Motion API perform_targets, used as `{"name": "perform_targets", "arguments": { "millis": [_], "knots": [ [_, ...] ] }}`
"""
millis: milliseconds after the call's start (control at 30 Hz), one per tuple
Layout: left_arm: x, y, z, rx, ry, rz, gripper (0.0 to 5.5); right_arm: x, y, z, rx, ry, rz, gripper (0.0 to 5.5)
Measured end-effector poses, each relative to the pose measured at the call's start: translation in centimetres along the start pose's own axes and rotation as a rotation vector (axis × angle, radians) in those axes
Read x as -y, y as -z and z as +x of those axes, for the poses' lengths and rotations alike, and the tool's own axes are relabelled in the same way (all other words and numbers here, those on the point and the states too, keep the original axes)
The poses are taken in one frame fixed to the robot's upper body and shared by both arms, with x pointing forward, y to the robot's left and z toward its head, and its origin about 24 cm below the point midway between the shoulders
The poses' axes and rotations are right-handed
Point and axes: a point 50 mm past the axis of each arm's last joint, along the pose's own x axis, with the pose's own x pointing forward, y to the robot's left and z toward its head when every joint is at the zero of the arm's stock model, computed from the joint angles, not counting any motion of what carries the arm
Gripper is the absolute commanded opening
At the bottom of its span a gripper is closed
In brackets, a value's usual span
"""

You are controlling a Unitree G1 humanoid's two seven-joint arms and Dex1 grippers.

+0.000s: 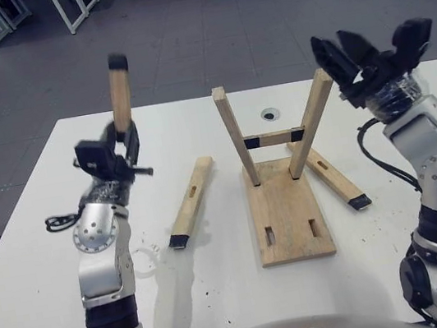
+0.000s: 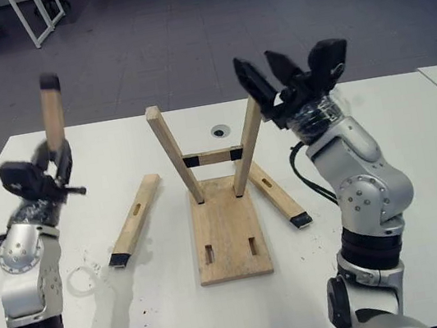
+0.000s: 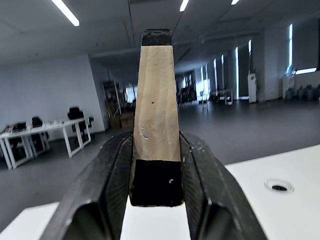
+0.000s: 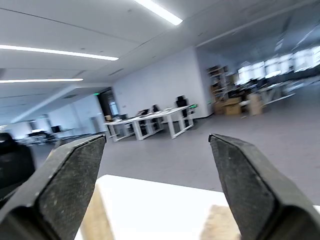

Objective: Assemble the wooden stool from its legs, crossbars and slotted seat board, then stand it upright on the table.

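- My left gripper [image 1: 125,141] pinched a crossbar [image 1: 119,92] by its lower end, long axis upright.
- The board [image 1: 284,199] lay flat to its right, free slots [image 1: 270,236] nearer me.
- My right gripper [image 1: 375,52] hung spread beside the frame [image 1: 274,137].

Grey floor [image 1: 263,24], white desks [image 4: 150,124], ceiling strip lights [image 4: 156,12].

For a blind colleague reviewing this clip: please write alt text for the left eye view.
The left gripper holds a wooden crossbar upright above a white table, while the open right gripper hovers near a half-built stool: two slanted legs joined by a crossbar, standing on the seat board. Two loose legs lie on the table, one either side of the board.
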Motion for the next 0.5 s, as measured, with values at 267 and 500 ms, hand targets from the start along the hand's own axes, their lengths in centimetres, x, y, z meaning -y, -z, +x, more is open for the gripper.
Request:
{"name": "perform_targets", "arguments": {
  "millis": [267,500],
  "knots": [
    [4.4,-7.6,3.7,0.353,0.408,0.089,1.31,-4.4,-0.3,2.3,-0.084,-0.317,0.257,3.8],
    [6.2,-7.6,3.3,0.331,0.584,0.159,1.31,-7.0,-1.0,3.8,-0.074,-0.45,0.271,3.8]
  ]
}}
